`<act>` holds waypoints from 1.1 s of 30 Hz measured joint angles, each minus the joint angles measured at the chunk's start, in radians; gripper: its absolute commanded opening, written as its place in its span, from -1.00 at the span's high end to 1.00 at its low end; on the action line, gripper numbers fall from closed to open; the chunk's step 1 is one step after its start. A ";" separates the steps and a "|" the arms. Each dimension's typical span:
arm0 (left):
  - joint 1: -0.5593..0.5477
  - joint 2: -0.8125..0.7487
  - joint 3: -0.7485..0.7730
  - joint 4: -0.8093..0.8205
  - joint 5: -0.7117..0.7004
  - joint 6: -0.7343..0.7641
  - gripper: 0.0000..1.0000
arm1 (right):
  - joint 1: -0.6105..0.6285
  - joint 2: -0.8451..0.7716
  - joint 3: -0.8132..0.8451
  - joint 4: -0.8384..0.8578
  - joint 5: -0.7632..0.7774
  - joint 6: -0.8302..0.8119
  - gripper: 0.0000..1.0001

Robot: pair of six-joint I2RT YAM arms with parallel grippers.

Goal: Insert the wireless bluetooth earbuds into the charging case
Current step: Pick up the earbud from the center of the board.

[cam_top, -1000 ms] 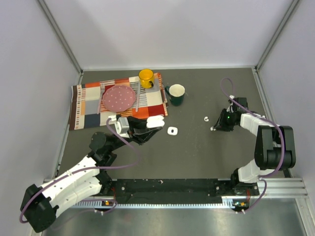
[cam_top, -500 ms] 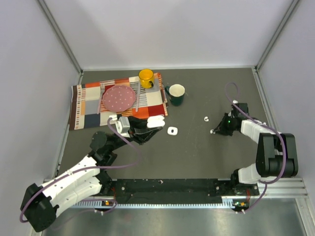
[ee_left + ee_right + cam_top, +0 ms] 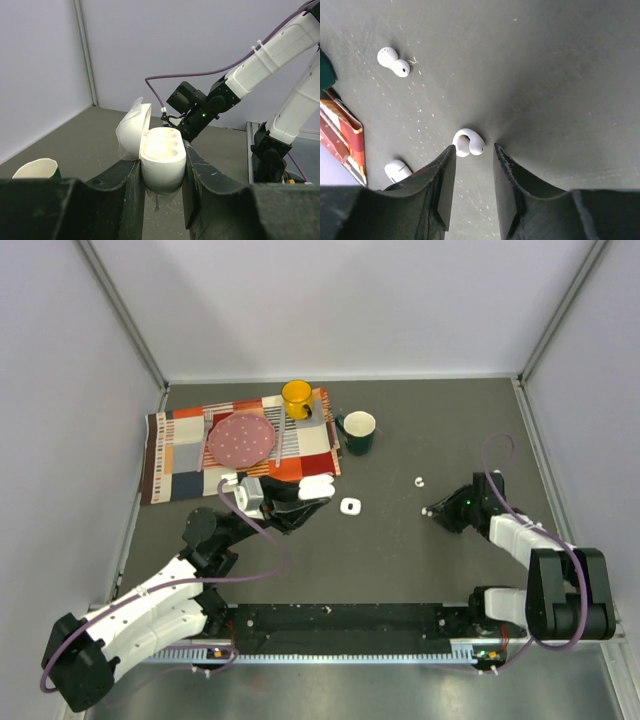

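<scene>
My left gripper (image 3: 308, 496) is shut on the open white charging case (image 3: 318, 483) and holds it above the table. In the left wrist view the case (image 3: 162, 150) sits between my fingers (image 3: 161, 182), lid hinged back to the left, wells empty. One white earbud (image 3: 427, 510) lies on the dark table at the tips of my right gripper (image 3: 438, 513). In the right wrist view this earbud (image 3: 479, 145) lies just past the open gripper (image 3: 473, 150), close to the left fingertip. A second earbud (image 3: 420, 481) lies farther back, also in the right wrist view (image 3: 393, 61).
A small white object (image 3: 350, 506) lies on the table between the arms, also in the right wrist view (image 3: 396, 170). A dark green mug (image 3: 358, 432), a yellow mug (image 3: 297, 398) and a pink plate (image 3: 241, 439) on a chequered cloth (image 3: 175, 455) stand at the back left.
My right arm has swung lower and nearer, and its gripper has slid slightly toward me with the nearer earbud. The left arm and the case have not moved.
</scene>
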 measured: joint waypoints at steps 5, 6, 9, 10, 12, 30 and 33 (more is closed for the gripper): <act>0.000 0.000 -0.003 0.000 -0.003 0.000 1.00 | 0.011 -0.034 0.000 -0.032 0.030 -0.008 0.15; 0.000 0.000 -0.005 0.000 -0.003 0.000 1.00 | 0.011 -0.045 0.001 -0.041 0.040 -0.018 0.14; 0.000 0.000 -0.005 0.000 -0.003 0.000 1.00 | 0.011 -0.085 0.004 -0.072 0.069 -0.080 0.15; 0.000 0.000 -0.005 0.000 -0.003 0.000 1.00 | 0.011 -0.094 0.011 -0.080 0.074 -0.116 0.16; 0.000 0.000 -0.005 0.000 -0.003 0.000 1.00 | 0.011 -0.092 0.042 -0.091 0.077 -0.192 0.20; 0.000 0.000 -0.005 -0.001 -0.003 0.000 1.00 | 0.013 0.221 0.332 -0.243 -0.072 -0.652 0.42; 0.000 0.001 -0.005 -0.001 -0.003 0.000 1.00 | 0.024 0.225 0.333 -0.264 -0.074 -0.671 0.43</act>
